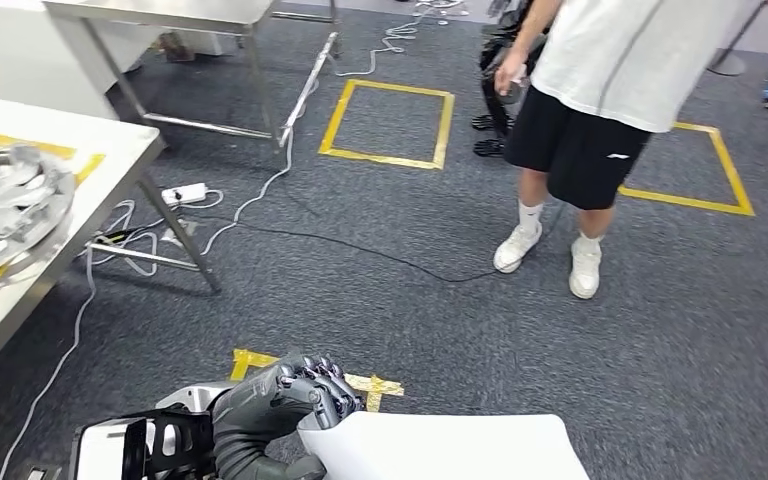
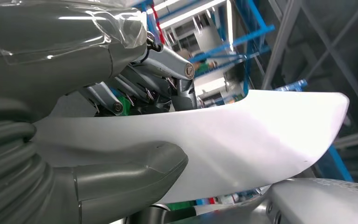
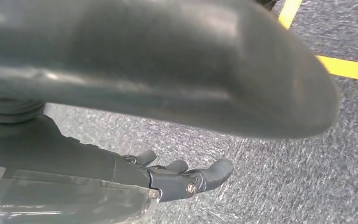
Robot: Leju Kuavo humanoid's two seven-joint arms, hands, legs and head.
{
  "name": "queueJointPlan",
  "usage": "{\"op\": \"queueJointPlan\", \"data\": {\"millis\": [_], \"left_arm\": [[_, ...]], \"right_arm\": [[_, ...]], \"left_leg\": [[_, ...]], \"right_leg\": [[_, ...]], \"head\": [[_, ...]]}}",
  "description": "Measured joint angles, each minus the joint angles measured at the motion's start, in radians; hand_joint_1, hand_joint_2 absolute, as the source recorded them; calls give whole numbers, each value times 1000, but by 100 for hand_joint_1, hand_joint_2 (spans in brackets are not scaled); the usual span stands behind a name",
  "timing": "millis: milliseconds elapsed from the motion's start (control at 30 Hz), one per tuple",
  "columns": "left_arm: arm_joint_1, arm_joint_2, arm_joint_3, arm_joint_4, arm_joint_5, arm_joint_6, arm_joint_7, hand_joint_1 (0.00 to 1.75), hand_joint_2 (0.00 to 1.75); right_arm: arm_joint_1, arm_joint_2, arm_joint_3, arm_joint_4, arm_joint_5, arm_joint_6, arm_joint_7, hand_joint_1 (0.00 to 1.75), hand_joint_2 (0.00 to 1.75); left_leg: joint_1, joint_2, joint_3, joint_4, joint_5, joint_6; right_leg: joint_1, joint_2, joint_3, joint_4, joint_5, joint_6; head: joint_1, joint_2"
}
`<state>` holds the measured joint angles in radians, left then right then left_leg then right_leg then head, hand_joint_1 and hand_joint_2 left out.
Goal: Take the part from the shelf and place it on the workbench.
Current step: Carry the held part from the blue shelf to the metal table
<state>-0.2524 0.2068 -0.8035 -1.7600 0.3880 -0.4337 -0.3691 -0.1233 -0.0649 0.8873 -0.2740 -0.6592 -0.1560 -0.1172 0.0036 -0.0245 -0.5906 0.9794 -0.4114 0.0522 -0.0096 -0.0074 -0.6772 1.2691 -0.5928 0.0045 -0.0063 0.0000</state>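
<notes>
White part point(image 1: 450, 447): one, held by the left hand point(image 1: 295, 400).
Right hand point(image 3: 186, 179): fingers spread, holding nothing.
Tape squares point(image 1: 388, 122): two.

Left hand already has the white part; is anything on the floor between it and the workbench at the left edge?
No solid obstacle shows. The left hand grips the white part; between it and the workbench lie grey carpet, loose cables near the table leg, and a power strip. The person stands off to the right.

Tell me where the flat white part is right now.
The flat white part is low in the head view, held at its edge by the left hand above grey carpet, beside a yellow tape mark.
</notes>
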Motion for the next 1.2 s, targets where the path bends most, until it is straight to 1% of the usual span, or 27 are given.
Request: {"op": "queueJointPlan", "data": {"millis": [33,67,133,167,200,233,300,333,400,467,500,533,567,600,633,667,700,733,767,833,900,967,1033,1067,1100,1167,1200], "left_arm": [[0,0,-1,0,0,0,0,175,175],[0,0,-1,1,0,0,0,175,175],[0,0,-2,1,0,0,0,175,175],[0,0,-2,2,0,0,0,175,175],[0,0,-2,2,0,0,-1,175,175],[1,0,-3,2,0,0,-1,175,175],[1,1,-4,2,1,1,-2,175,175],[2,1,-4,2,1,2,-2,175,175],[2,2,-4,2,1,4,-4,175,175],[1,3,-4,3,1,5,-5,175,175],[2,3,-5,3,1,6,-5,175,175],[2,3,-5,4,1,6,-6,175,175],[2,4,-5,4,1,7,-7,175,175],[2,5,-6,4,1,7,-8,175,175],[2,6,-6,4,2,7,-9,175,175],[2,6,-6,4,2,8,-10,175,175],[1,6,-6,4,2,8,-11,175,175],[1,6,-6,4,2,8,-11,175,175],[1,6,-6,4,2,9,-12,175,175],[1,7,-6,4,3,9,-12,175,175],[-1,6,-6,3,3,8,-14,175,175],[-3,3,-7,3,3,8,-14,175,175],[-3,0,-8,4,3,8,-14,175,175],[-2,0,-9,4,3,8,-14,175,175],[-2,0,-9,4,3,8,-14,175,175],[-2,-1,-9,4,3,7,-14,175,175],[-2,-1,-10,4,3,7,-14,175,175]], "right_arm": [[2,-1,0,0,0,0,0,0,0],[4,-3,-1,0,0,0,0,0,0],[4,-5,-1,0,0,0,0,0,0],[4,-5,-1,0,0,0,0,0,0],[3,-4,-2,0,1,0,0,0,0],[3,-4,-2,0,2,0,0,0,0],[2,-2,-2,0,4,0,0,0,0],[1,-1,-2,0,6,0,1,0,0],[-1,0,-2,0,8,-1,0,0,0],[2,0,-2,0,9,-1,0,0,0],[4,0,-2,1,10,-1,0,0,0],[5,0,-2,1,10,-1,0,0,0],[5,0,-2,1,12,-1,0,0,0],[5,0,-3,1,13,-1,0,0,0],[4,1,-3,1,15,-1,0,0,0],[4,3,-3,1,17,-1,0,0,0],[3,5,-4,1,18,-1,0,0,0],[3,6,-4,1,19,-1,0,0,0],[3,8,-5,1,19,-1,0,0,0],[1,10,-7,1,19,-1,1,0,0],[0,10,-10,1,19,-1,1,0,0],[4,6,-12,1,19,-1,1,0,0],[11,4,-13,2,18,-1,2,0,0],[14,2,-14,3,18,-1,2,0,0],[16,1,-15,3,17,-1,2,0,0],[17,0,-19,3,17,-1,2,0,0],[17,0,-20,3,17,-1,2,0,0]], "left_leg": [[0,-15,0,1,0,0],[1,-30,1,1,-1,-1],[4,-58,3,6,-4,-7],[3,-70,2,11,-8,-13],[3,-80,-1,16,-10,-19],[2,-88,-4,20,-12,-25],[3,-98,-9,22,-11,-32],[5,-92,-11,26,-15,-35],[6,-48,-33,78,-48,-41],[6,4,-97,211,-114,-45],[7,15,-133,282,-141,-46],[7,19,-158,327,-152,-44],[7,21,-162,332,-144,-41],[5,25,-142,292,-117,-34],[0,36,-104,220,-80,-24],[-8,59,-64,147,-53,-13],[-15,78,-34,88,-35,-3],[-23,92,-17,54,-28,6],[-27,96,-15,45,-30,10],[-26,73,-11,30,-21,15],[-17,49,0,8,-8,18],[-11,24,5,-1,-2,20],[-9,-5,5,-1,-1,19],[-8,-21,5,0,-1,17],[-6,-36,6,2,-2,14],[0,-63,5,12,-8,2],[1,-75,2,20,-12,-6]], "right_leg": [[-3,2,-18,28,-3,7],[-7,3,-16,12,11,18],[-19,19,40,-120,72,44],[-22,33,70,-188,101,52],[-24,43,91,-234,121,52],[-23,51,101,-256,130,47],[-19,39,103,-256,133,30],[-18,33,104,-257,134,23],[-17,17,108,-259,134,9],[-10,-2,109,-259,130,-2],[-5,-14,110,-259,128,-6],[0,-26,110,-259,127,-8],[4,-38,111,-259,125,-10],[8,-49,114,-259,123,-13],[11,-59,118,-259,121,-15],[15,-69,121,-260,118,-17],[18,-77,124,-260,116,-17],[19,-87,125,-261,114,-16],[20,-96,125,-262,113,-13],[20,-108,127,-266,110,-7],[16,-70,114,-233,90,-4],[6,-15,60,-118,42,-5],[-3,1,-4,5,6,4],[-9,2,-15,20,8,15],[-14,4,-4,-10,28,30],[-27,28,57,-149,90,59],[-31,41,84,-208,112,63]], "head": [[0,0],[0,0],[0,0],[1,0],[2,0],[2,0],[1,0],[1,0],[-3,0],[-7,0],[-8,0],[-8,0],[-8,0],[-8,0],[-8,0],[-7,0],[-6,0],[-5,0],[-5,0],[-5,0],[-4,0],[-1,0],[1,0],[1,0],[1,0],[2,0],[2,0]]}}
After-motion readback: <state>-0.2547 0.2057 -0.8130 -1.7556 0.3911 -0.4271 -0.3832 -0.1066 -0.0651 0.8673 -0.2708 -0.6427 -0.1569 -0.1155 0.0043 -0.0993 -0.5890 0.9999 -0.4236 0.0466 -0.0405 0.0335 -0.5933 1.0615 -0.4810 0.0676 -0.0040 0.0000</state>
